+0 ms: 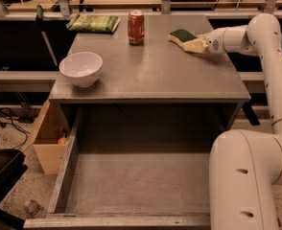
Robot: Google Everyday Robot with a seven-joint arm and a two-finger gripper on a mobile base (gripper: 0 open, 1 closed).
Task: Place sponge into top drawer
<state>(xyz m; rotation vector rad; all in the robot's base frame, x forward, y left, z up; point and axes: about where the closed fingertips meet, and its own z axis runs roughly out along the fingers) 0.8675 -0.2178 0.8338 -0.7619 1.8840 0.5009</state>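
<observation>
gripper point(193, 45) at sponge point(181, 34); top drawer point(141, 183) open.

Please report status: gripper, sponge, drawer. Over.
Gripper at the pale yellow foam sponge with dark green top, rear right of cabinet top. Wide grey wooden top drawer open. Red can and white bowl clear of path.

There was one gripper point(197, 45), with one sponge point(181, 34) right at its jaws. To the left of them were one red soda can point(135, 27), one green packet point(94, 23) and one white bowl point(81, 68). Below the jaws were one open top drawer point(131, 181) and one light-wood box point(47, 150), which held perhaps one small orange item point(61, 140).
</observation>
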